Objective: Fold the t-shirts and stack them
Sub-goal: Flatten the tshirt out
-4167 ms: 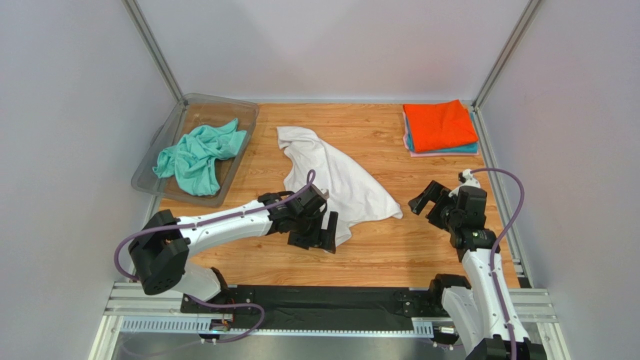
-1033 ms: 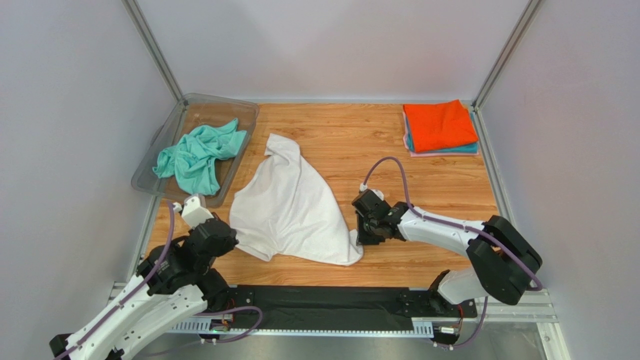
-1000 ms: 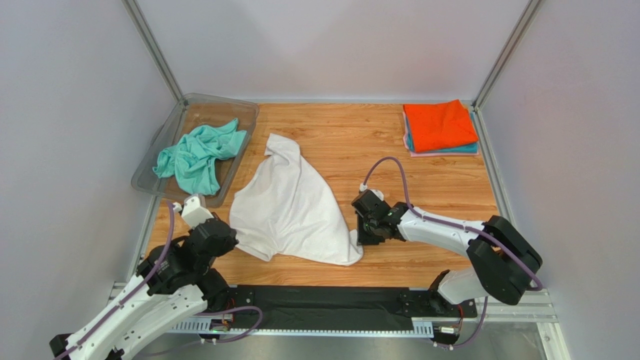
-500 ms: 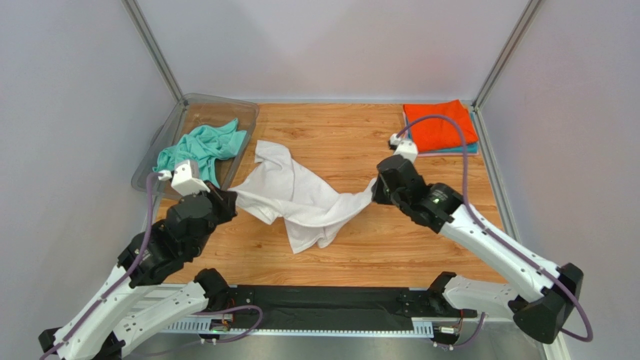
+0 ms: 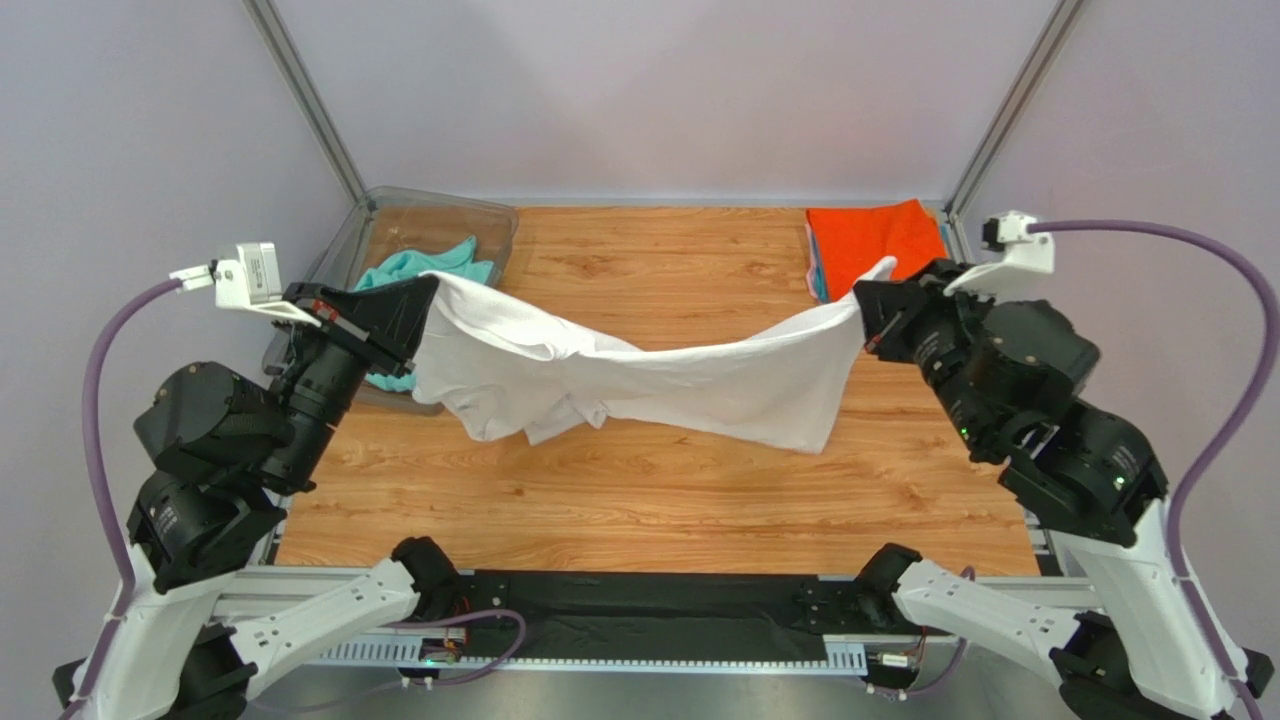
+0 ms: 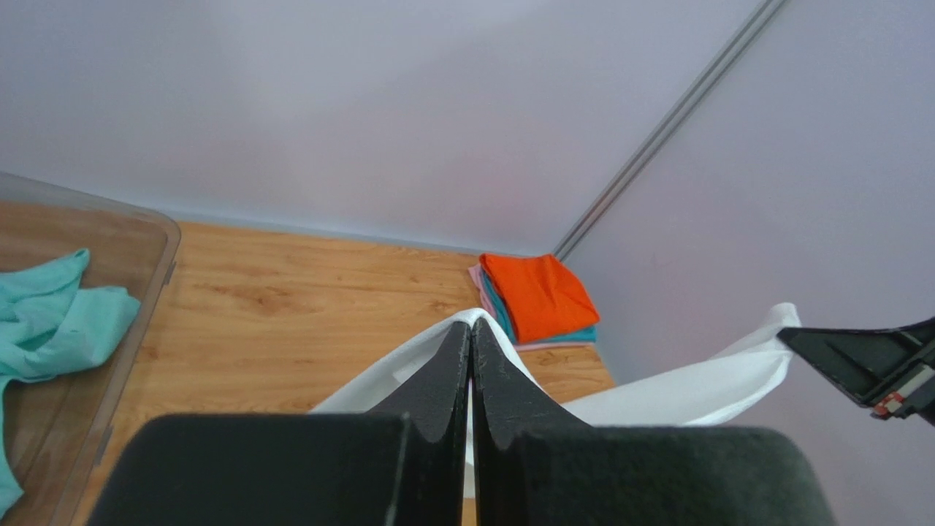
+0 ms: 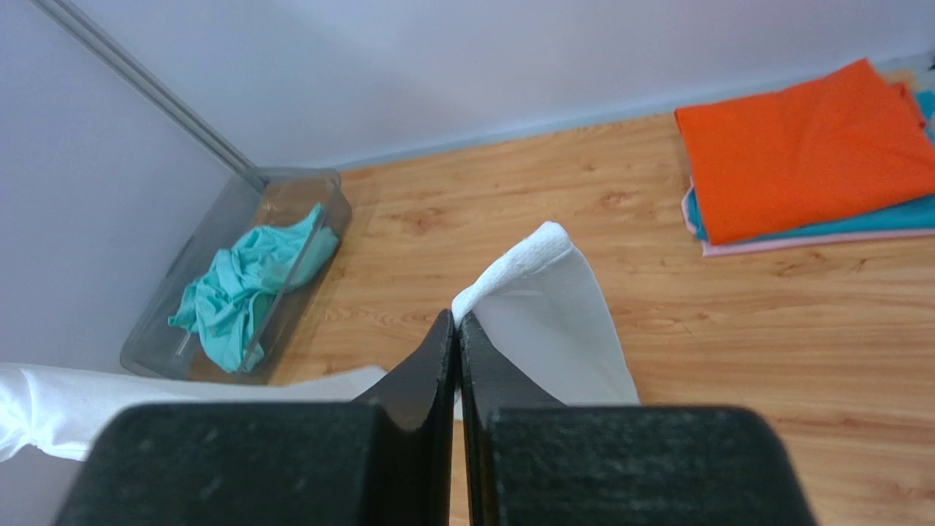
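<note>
The white t-shirt (image 5: pixel 661 383) hangs stretched in the air between both arms, sagging in the middle above the wooden table (image 5: pixel 676 480). My left gripper (image 5: pixel 425 288) is shut on its left end, with cloth pinched at the tips (image 6: pixel 471 324). My right gripper (image 5: pixel 867 300) is shut on its right end, a white corner (image 7: pixel 543 258) sticking out past the tips (image 7: pixel 457 318). A crumpled mint-green t-shirt (image 5: pixel 394 270) lies in the clear tray. Folded orange (image 5: pixel 872 240), teal and pink t-shirts sit stacked at the back right.
The clear plastic tray (image 5: pixel 451 210) stands at the back left corner, partly hidden by my left arm. Grey walls and metal corner posts (image 5: pixel 999 113) enclose the table on three sides. A black rail (image 5: pixel 646 608) runs along the near edge.
Both arms have risen and spread apart, lifting the white t-shirt off the table and pulling it into a span. One second ago it lay on the wood.
</note>
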